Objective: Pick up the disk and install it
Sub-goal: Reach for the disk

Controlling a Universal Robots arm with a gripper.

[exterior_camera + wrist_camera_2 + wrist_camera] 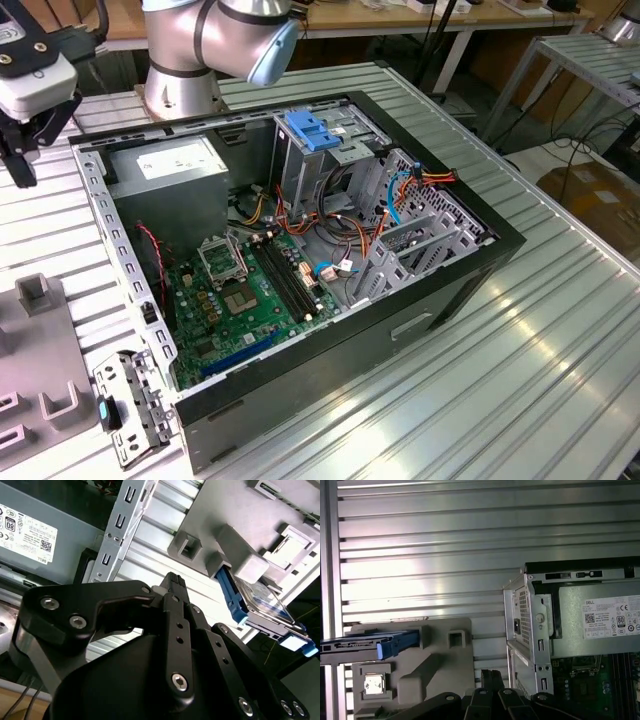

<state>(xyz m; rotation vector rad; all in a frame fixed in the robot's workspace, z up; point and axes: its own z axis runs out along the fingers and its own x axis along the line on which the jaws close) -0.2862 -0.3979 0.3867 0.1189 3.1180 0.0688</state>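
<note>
The disk [262, 605] stands on edge in a slot of a grey fixture [235, 530], with blue rails along its sides. In the first wrist view the disk [360, 646] appears edge-on at the far side of that fixture [435, 660]. My gripper [172, 582] hangs over the ribbed metal table between the fixture and the open computer case, its black fingers pressed together and holding nothing. In the exterior view the gripper [22, 170] is at the far left, above the table and beside the case's corner. It is well apart from the disk.
The open computer case [300, 250] lies on its side mid-table, motherboard and cables exposed. A metal drive cage with a blue bracket [312, 130] and a grey power supply [165, 160] stand inside. The grey fixture [40, 350] sits at the exterior view's left.
</note>
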